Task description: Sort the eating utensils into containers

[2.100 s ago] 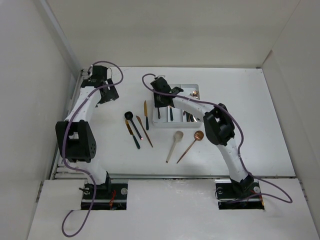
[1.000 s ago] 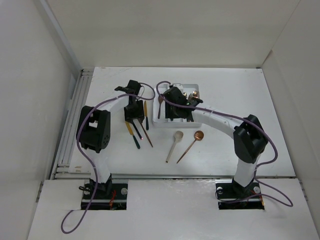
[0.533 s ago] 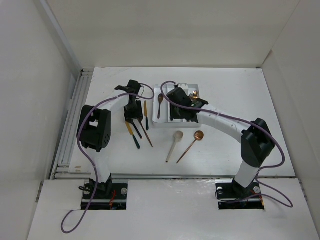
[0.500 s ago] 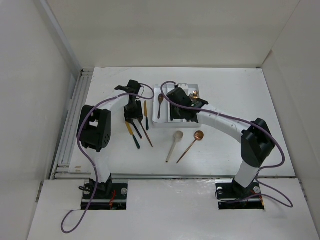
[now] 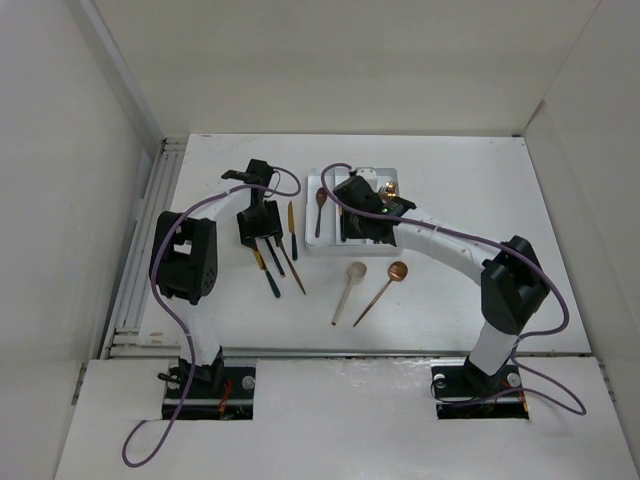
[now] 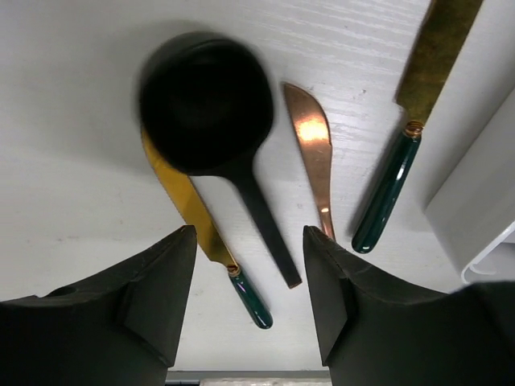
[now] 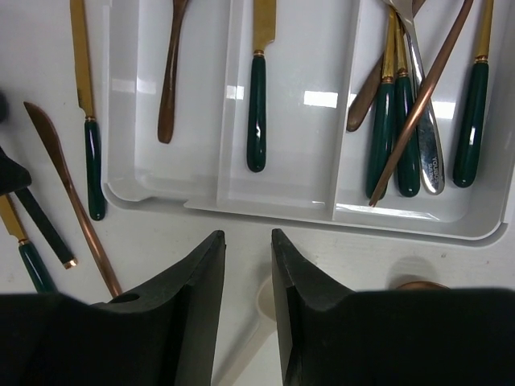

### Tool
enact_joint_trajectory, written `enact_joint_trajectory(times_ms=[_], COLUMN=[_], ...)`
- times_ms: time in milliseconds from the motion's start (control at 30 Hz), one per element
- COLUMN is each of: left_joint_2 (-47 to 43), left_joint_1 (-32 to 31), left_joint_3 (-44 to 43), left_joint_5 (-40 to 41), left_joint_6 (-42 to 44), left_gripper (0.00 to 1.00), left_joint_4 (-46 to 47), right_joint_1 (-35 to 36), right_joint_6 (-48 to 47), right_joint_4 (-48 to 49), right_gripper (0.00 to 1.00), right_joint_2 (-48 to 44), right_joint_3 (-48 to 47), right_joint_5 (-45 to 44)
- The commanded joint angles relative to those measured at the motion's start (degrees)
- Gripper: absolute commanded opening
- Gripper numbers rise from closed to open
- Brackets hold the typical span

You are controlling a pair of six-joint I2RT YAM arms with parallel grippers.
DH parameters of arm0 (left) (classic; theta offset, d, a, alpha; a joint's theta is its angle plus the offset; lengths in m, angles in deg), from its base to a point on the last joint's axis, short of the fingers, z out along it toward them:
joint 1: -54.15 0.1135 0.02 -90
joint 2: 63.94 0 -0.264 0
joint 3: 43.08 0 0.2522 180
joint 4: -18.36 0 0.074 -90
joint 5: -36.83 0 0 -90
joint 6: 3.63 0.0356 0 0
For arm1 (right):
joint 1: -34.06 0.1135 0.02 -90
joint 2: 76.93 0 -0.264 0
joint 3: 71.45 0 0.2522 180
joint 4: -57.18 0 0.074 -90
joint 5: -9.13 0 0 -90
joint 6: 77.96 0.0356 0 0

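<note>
Left fingers [image 6: 153, 297] have shifted left, open above the black spoon [image 6: 205, 104].

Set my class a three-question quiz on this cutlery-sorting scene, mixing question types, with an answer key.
1. True or false: the left gripper is shut on the black spoon.
2. In the right wrist view, which compartment of the tray is fullest? A left, B middle, C right.
3. Fill in: the black spoon's bowl lies over the blade of a gold, green-handled ____.
Key: 1 false; 2 C; 3 knife.
</note>
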Motion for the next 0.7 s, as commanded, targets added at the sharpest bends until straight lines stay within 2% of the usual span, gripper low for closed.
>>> enact_joint_trajectory(times_ms=[0, 233, 667], left_joint_2=[-3.49, -1.65, 3.19], left_joint_1=[0.58, 0.58, -0.56], left_joint_3=[1.64, -0.72, -2.05], left_joint_5=[0.07, -1.07, -2.93], left_joint_6=[-0.42, -0.42, -0.42], left_gripper=[0.53, 0.53, 0.4], left_joint_4=[-1.1, -1.1, -0.04], right_joint_1=[0.0, 0.0, 0.0], right_joint_6=[-0.21, -0.74, -1.27], right_joint_4=[0.57, 0.57, 0.05], right_gripper=[0.35, 0.34, 0.33], right_joint_2=[1.26, 1.27, 2.31], right_joint_3=[-1.8, -1.27, -0.21], right_joint_5=[-0.5, -0.58, -1.64])
